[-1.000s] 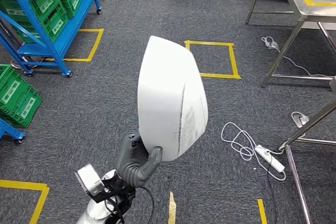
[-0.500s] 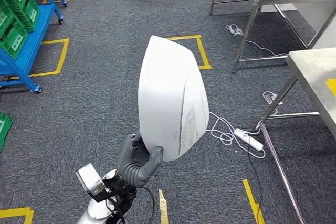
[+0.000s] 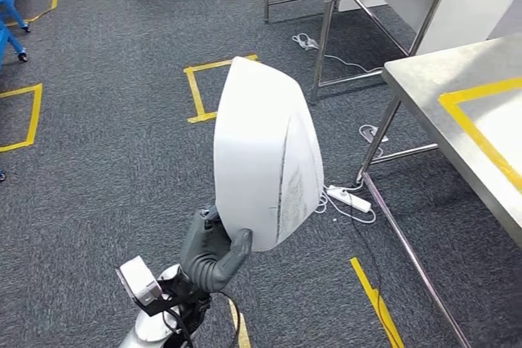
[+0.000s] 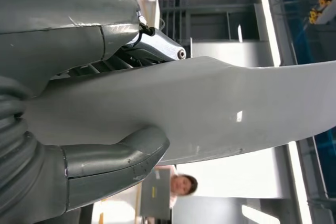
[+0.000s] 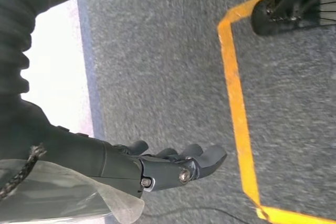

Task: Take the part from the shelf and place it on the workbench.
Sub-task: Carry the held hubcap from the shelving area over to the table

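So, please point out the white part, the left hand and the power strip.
white part (image 3: 258,152), head view, its broad front face.
left hand (image 3: 212,252), head view, grey palm under the part.
power strip (image 3: 348,199), head view, its white body.

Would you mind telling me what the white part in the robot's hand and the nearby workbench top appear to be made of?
White part: probably moulded plastic, matte, going by its thin curved shell and scuffed grey patch; held by the left hand.
Workbench top: looks like brushed stainless steel, from its dull grey sheen and slim metal legs.
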You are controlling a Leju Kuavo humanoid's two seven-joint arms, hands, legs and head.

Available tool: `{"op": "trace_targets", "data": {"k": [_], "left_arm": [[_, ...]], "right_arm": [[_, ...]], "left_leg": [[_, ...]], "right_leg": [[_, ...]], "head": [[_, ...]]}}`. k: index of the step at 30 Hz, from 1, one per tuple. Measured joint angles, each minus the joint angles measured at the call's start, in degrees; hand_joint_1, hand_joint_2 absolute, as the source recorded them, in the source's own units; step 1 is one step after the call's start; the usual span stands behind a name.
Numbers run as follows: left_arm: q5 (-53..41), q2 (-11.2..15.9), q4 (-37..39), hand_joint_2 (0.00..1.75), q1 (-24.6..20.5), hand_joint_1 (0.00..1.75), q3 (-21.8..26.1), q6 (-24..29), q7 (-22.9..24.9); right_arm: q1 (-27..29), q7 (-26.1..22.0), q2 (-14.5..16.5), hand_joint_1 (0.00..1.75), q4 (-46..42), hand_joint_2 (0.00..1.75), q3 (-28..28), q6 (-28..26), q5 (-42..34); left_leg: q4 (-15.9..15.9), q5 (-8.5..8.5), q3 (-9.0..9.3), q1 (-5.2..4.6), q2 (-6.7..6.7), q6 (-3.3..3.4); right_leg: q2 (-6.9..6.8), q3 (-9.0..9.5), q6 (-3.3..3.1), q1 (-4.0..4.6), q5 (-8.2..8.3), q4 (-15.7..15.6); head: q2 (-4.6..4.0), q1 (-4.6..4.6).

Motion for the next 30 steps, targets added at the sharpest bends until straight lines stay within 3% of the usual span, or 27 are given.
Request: {"op": "trace_targets", "data": {"k": [2,3,5,6,7,9,11,12,14,16,18,20,21,22,24,26,28,30], "left_arm": [[0.0,0.0,0.0,1.75,0.0,1.75,0.0,0.0,0.0],[0.0,0.0,0.0,1.75,0.0,1.75,0.0,-0.1,0.0],[0.1,0.0,0.0,1.75,0.1,1.75,0.0,-0.1,0.0],[0.1,0.0,0.0,1.75,0.1,1.75,0.0,-0.1,0.0],[0.1,0.0,0.0,1.75,0.1,1.75,0.0,-0.1,0.0],[0.1,0.0,0.0,1.75,0.1,1.75,0.0,-0.1,0.0],[0.2,0.0,0.0,1.75,0.1,1.75,0.0,-0.1,0.0],[0.2,0.0,0.0,1.75,0.1,1.75,0.0,-0.1,0.1],[0.3,0.0,0.0,1.75,0.0,1.75,0.0,-0.1,0.1],[0.4,0.0,0.0,1.75,-0.1,1.75,0.0,-0.1,0.1],[0.4,0.1,0.0,1.75,-0.1,1.75,0.0,-0.1,0.1],[0.4,0.1,0.0,1.75,0.1,1.75,0.0,-0.1,0.1],[0.4,0.2,0.0,1.75,0.2,1.75,0.0,-0.1,0.1],[0.4,0.2,0.0,1.75,0.2,1.75,0.0,-0.1,0.1],[0.4,0.2,0.0,1.75,0.2,1.75,0.0,-0.1,0.1],[0.2,0.2,0.0,1.75,0.1,1.75,0.0,0.0,0.1],[-0.1,0.2,0.0,1.75,0.1,1.75,-0.1,0.3,0.1],[-0.3,0.1,0.0,1.75,0.1,1.75,-0.1,0.6,0.2]], "right_arm": [[-0.1,0.1,0.0,0.00,0.0,1.75,0.0,0.0,0.0],[-0.2,0.1,0.0,0.00,0.0,1.75,0.0,0.0,0.0],[-0.3,0.1,0.0,0.00,0.0,1.75,0.0,0.0,0.0],[-0.2,0.1,0.0,0.00,0.0,1.75,0.0,0.0,0.0],[-0.1,0.1,0.0,0.00,0.0,1.75,0.0,0.0,0.0],[0.0,0.1,0.0,0.00,0.0,1.75,0.0,0.0,0.0],[-0.1,0.1,0.0,0.00,0.0,1.75,0.0,0.0,0.0],[-0.2,0.1,-0.1,0.00,0.0,1.75,0.0,0.0,0.0],[-0.2,0.2,-0.1,0.00,0.0,1.75,0.0,0.0,0.0],[-0.1,0.2,-0.1,0.00,0.0,1.75,-0.1,0.0,0.0],[-0.1,0.3,-0.1,0.00,0.0,1.75,-0.1,0.0,0.1],[-0.3,0.3,-0.1,0.00,0.0,1.75,-0.1,0.0,0.1],[-0.3,0.3,-0.1,0.00,0.0,1.75,-0.1,0.0,0.1],[-0.2,0.3,-0.1,0.00,0.0,1.75,-0.1,0.0,0.1],[-0.2,0.3,-0.1,0.00,0.0,1.75,-0.1,0.1,0.1],[-0.3,0.2,-0.1,0.00,0.0,1.75,-0.1,0.2,0.3],[-0.3,0.1,-0.1,0.00,0.0,1.75,-0.1,0.3,0.4],[-0.2,0.1,-0.1,0.00,0.0,1.75,-0.1,0.4,0.5]], "left_leg": [[-0.5,0.31,0.09,0.04,1.99,0.36],[-0.6,0.31,0.01,-0.01,2.87,0.46],[-0.5,0.27,-0.14,-0.07,4.49,0.49],[-0.5,0.24,-0.17,-0.07,5.21,0.46],[-0.5,0.19,-0.17,-0.05,5.95,0.38],[-0.3,-0.06,-0.07,0.02,7.38,0.00],[0.1,-0.51,0.02,-0.21,8.53,-0.68],[0.2,-0.65,0.08,-0.35,9.00,-1.01],[0.3,-0.74,0.24,-0.37,9.88,-1.54],[1.2,-1.66,0.11,0.00,8.79,-2.21],[6.2,-4.82,-1.87,0.31,5.73,-2.69],[14.1,-8.34,-5.48,0.34,3.94,-2.73],[16.7,-8.95,-6.80,0.33,3.70,-2.65],[17.3,-8.38,-7.26,0.32,3.55,-2.50],[12.2,-4.35,-5.24,0.31,2.72,-1.93],[4.8,-0.93,-2.18,0.39,-0.07,-1.27],[1.6,-0.44,-1.03,0.37,-1.84,-1.08],[0.9,-0.35,-0.90,0.38,-0.86,-0.91]], "right_leg": [[-3.80,-2.52,0.37,0.12,-3.06,5.0],[-5.00,-4.19,0.63,0.10,-4.92,8.5],[-5.71,-6.86,1.11,-0.10,-7.27,14.3],[-5.85,-7.15,1.33,-0.23,-7.26,15.2],[-6.05,-6.55,1.54,-0.38,-6.48,14.5],[-7.49,-2.45,1.90,-0.66,-3.23,7.8],[-9.58,1.82,1.55,-0.53,-1.23,0.9],[-10.09,2.77,1.14,-0.39,-1.01,-0.7],[-9.21,2.68,0.09,-0.14,-1.06,-0.9],[-8.09,2.65,-0.75,-0.18,-0.90,-0.9],[-6.87,2.72,-1.44,-0.34,-0.75,-1.1],[-5.45,2.68,-1.75,-0.24,-0.75,-1.1],[-4.66,2.69,-1.80,-0.17,-0.74,-1.0],[-3.82,2.71,-1.82,-0.10,-0.72,-1.0],[-2.10,2.81,-1.78,-0.02,-0.68,-1.0],[-0.56,2.70,-1.54,-0.01,-0.60,-0.9],[0.65,2.11,-0.95,-0.18,-0.36,-0.8],[1.65,1.48,-0.17,-0.42,-0.08,-0.9]], "head": [[0.00,0.35],[0.00,0.50],[-0.01,0.51],[-0.01,0.52],[-0.01,0.53],[0.00,0.54],[0.00,0.53],[0.00,0.47],[-0.01,0.36],[-0.01,0.34],[-0.01,0.15],[0.00,0.03],[0.00,0.03],[0.00,0.03],[0.00,0.03],[0.00,0.06],[0.00,0.08],[0.00,0.06]]}}
